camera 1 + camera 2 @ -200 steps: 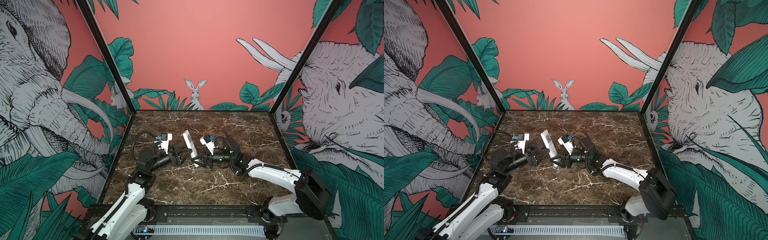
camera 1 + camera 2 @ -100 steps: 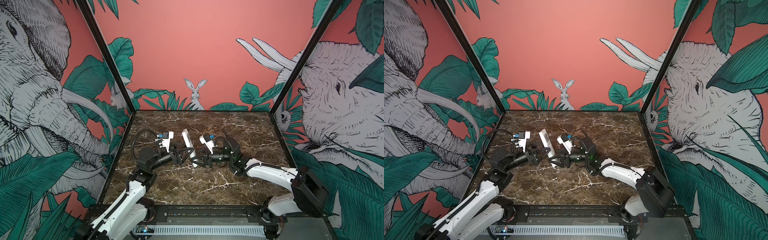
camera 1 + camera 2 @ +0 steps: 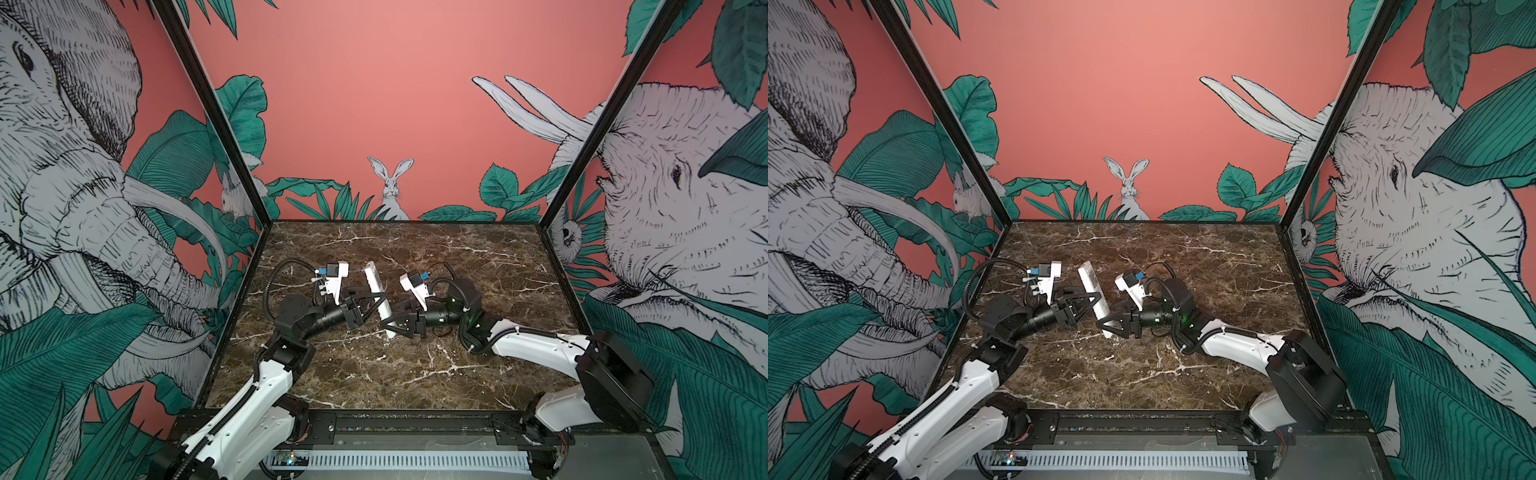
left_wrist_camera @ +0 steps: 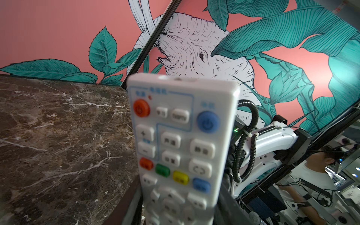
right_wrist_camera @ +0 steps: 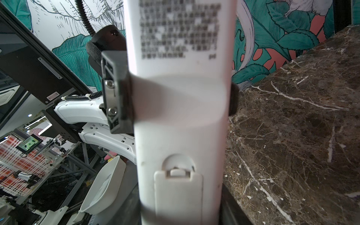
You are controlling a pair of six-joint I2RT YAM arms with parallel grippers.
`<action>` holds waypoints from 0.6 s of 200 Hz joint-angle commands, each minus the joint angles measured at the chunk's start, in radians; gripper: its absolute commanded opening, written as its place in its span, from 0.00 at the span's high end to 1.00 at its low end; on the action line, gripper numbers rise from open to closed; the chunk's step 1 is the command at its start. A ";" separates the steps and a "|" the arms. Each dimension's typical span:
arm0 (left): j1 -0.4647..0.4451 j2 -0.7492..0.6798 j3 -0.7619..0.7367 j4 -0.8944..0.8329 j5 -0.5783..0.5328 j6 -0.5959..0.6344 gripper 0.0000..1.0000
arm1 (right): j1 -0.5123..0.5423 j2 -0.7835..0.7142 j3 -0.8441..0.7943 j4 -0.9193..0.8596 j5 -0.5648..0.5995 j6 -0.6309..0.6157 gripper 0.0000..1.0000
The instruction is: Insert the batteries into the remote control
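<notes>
While left gripper (image 3: 376,300) and right gripper (image 3: 388,326) jaws both clamp the remote control (image 3: 376,286), uneven pulls could wrench it loose

robo lab: mural cell (image 3: 374,104) + headset op (image 4: 313,173)

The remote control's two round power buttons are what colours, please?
On the remote control, one button is orange-red, the other blue; left wrist view is clearest.

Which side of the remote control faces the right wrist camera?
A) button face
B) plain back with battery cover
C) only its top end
B: the right wrist view shows the white back of the remote control, with the battery cover in place.
</notes>
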 commanded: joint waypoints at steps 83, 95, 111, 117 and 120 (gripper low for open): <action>-0.006 -0.032 0.032 -0.068 -0.061 0.035 0.84 | -0.003 -0.023 -0.002 0.024 0.024 -0.047 0.49; -0.006 -0.046 0.039 -0.121 -0.089 0.059 0.86 | -0.004 -0.036 -0.004 -0.014 0.045 -0.071 0.40; -0.006 -0.058 0.045 -0.163 -0.115 0.078 0.87 | -0.004 -0.045 -0.003 -0.051 0.056 -0.094 0.31; -0.006 -0.060 0.047 -0.173 -0.123 0.083 0.88 | -0.004 -0.048 -0.003 -0.062 0.061 -0.099 0.29; -0.007 -0.060 0.048 -0.177 -0.127 0.085 0.88 | -0.004 -0.049 -0.003 -0.063 0.066 -0.104 0.27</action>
